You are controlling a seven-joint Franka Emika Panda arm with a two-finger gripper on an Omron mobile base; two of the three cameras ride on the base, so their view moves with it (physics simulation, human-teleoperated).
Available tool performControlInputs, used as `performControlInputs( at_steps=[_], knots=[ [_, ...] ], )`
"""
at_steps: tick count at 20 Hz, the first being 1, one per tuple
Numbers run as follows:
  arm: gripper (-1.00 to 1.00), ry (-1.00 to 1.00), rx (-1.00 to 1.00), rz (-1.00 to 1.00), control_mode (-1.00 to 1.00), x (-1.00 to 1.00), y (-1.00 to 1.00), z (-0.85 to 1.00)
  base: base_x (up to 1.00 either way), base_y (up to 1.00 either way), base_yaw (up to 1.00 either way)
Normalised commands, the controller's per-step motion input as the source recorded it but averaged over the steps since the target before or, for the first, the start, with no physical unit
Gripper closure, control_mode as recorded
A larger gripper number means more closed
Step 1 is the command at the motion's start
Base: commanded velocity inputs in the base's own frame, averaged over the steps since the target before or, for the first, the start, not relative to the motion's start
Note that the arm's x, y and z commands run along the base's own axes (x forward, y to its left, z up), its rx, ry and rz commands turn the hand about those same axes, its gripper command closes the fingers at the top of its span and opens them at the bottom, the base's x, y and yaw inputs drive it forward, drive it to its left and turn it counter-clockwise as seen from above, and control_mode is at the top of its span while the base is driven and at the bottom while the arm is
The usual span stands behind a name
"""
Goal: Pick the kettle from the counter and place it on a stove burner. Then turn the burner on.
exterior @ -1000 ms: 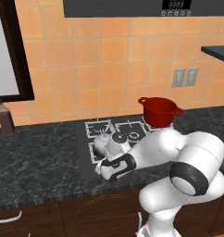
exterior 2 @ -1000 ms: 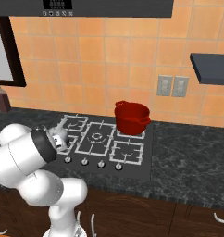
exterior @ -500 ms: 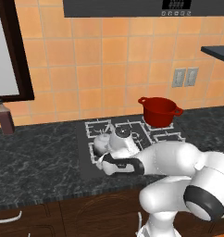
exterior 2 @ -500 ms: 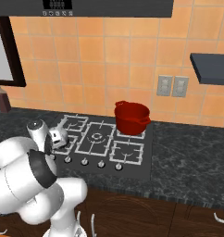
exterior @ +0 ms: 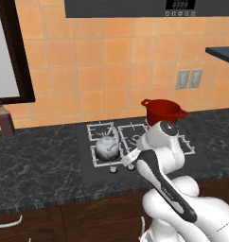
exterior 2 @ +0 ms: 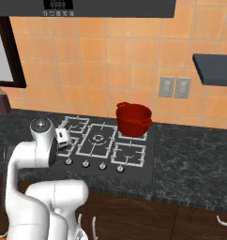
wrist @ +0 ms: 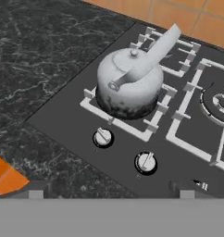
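Observation:
The silver-grey kettle (exterior: 108,146) (wrist: 130,85) sits upright on the front-left stove burner (wrist: 150,131) (exterior: 94,155) of the black cooktop (exterior: 88,166). My gripper (wrist: 115,187) hovers in front of and above the knob row, open, with nothing between its widely spaced fingertips (wrist: 193,186). Two silver knobs (wrist: 103,137) (wrist: 145,162) lie just below the kettle in the hand view. In the left base view the gripper (exterior: 122,163) hangs right of the kettle, clear of it. The dark marbled counter (exterior: 36,160) stretches to the left.
A red pot (exterior: 163,111) (exterior 2: 133,119) stands on the back-right burner. The centre burner with round rings (exterior 2: 99,138) is bare. Dark bottles (exterior: 5,124) stand at the far left against the tiled wall. My white arm (exterior 2: 38,154) hides the cooktop's front-left corner in the right base view.
The hand has drawn back from the kettle toward the cooktop's front and right. The kettle stays on the front-left grate.

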Motion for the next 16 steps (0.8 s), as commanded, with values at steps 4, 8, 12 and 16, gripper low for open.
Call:
performControlInputs(
  at_steps=[4,8,12,16],
  knots=[
    [-1.0,-0.3,0.33,0.0,-1.0,-1.0,-1.0,0.28,0.0,0.0,0.0],
    [-1.0,-0.33,0.33,0.0,-1.0,-1.0,-1.0,0.11,0.0,0.0,0.0],
    [-1.0,-0.37,0.34,0.0,-1.0,-0.86,-1.0,0.09,0.0,0.0,0.0],
    [-1.0,-0.03,0.18,-0.09,-1.0,-0.27,-0.45,0.0,0.0,0.0,0.0]
  ],
)
